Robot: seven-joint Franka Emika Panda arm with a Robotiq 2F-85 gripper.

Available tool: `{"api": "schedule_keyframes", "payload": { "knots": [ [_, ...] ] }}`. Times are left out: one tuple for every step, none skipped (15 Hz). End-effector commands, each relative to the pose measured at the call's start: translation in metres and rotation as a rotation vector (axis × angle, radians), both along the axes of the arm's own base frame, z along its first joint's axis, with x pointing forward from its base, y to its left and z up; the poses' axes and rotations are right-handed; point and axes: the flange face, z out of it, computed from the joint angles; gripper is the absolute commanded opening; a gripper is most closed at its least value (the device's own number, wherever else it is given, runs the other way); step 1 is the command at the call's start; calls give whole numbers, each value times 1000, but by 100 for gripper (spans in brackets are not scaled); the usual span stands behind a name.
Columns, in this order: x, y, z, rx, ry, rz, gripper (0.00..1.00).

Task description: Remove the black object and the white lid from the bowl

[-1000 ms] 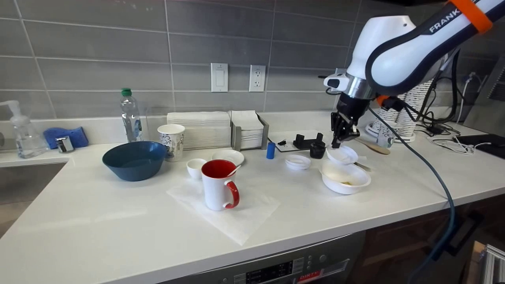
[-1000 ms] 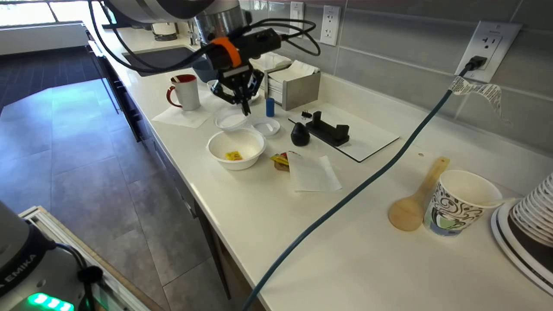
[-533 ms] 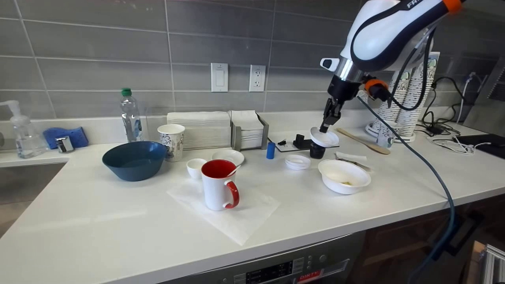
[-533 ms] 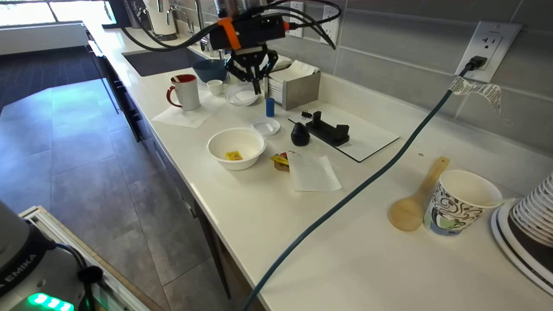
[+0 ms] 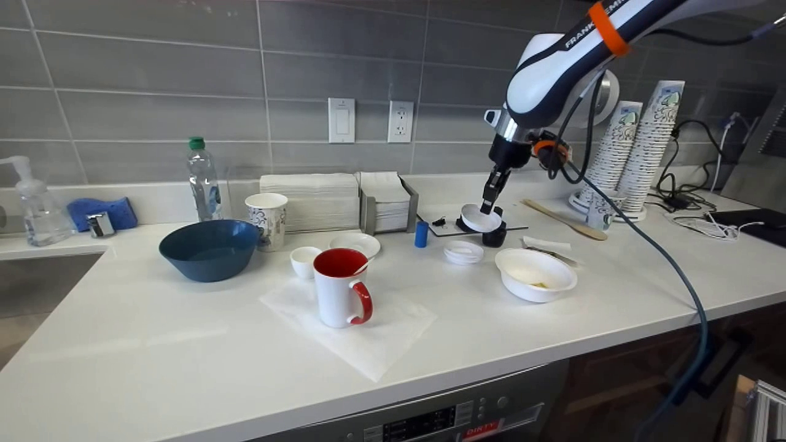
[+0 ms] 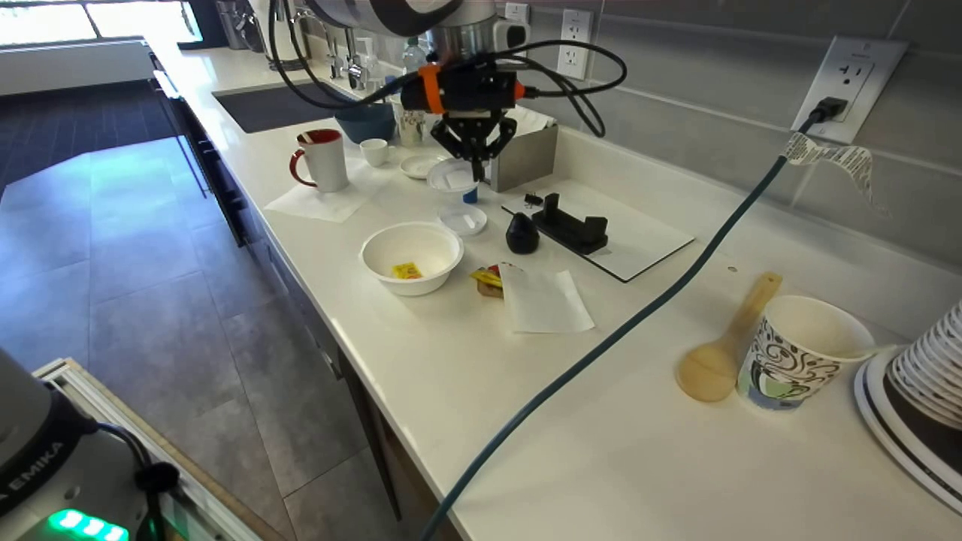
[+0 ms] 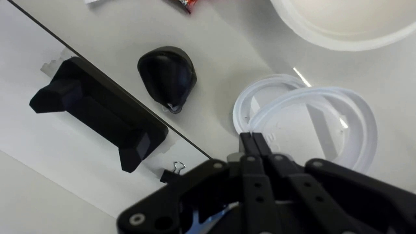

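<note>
Exterior view: clasping white lid in narrow gripper, swung from bowl toward tabletop's back edge (likely leaving only release).

Item count: one white bowl, one blue bowl, one mug, one black lump. White lids: minimum two.

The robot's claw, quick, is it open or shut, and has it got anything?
Claw: closed, holding a white lid by its edge.
</note>
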Motion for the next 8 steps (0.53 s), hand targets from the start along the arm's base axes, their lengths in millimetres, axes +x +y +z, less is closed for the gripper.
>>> {"api": "schedule_keyframes", "payload": {
  "knots": [
    [27,-6,-32,25,21,-91,0],
    [31,-5,-41,30,34,-105,0],
    [34,-5,-49,30,43,-117,0],
    [37,-4,-55,36,56,-126,0],
    [39,-3,-60,40,63,-133,0],
    [41,-2,-65,51,74,-134,0],
    [43,-1,-67,55,75,-133,0],
    [44,1,-69,69,84,-126,21]
  ]
}}
